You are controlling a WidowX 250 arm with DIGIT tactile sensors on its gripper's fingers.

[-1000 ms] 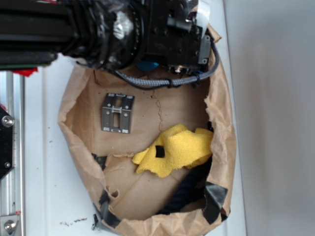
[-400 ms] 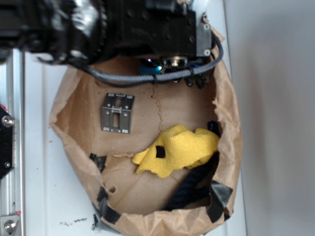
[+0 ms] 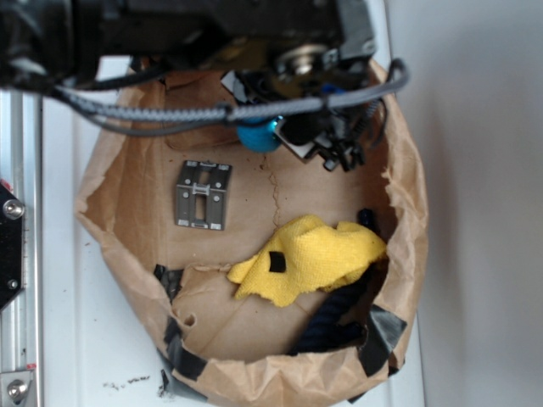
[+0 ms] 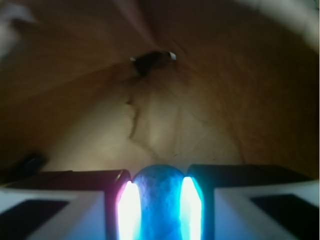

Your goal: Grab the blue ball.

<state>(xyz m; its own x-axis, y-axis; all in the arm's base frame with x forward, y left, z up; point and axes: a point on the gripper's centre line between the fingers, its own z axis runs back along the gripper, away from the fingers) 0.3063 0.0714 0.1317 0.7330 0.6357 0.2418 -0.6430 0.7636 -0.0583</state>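
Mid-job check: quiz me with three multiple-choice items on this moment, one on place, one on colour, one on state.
1. Where is the blue ball?
A. on the cloth
B. between the gripper fingers
C. outside the paper bag

2. What colour is the cloth?
A. yellow
B. red
C. green

3. How does the metal bracket lie?
A. standing on edge
B. under the cloth
C. flat on the bag floor

Answers:
1 B, the wrist view shows a finger at each side of the ball.
2 A, plainly yellow.
3 C, it lies flat, apart from the cloth.
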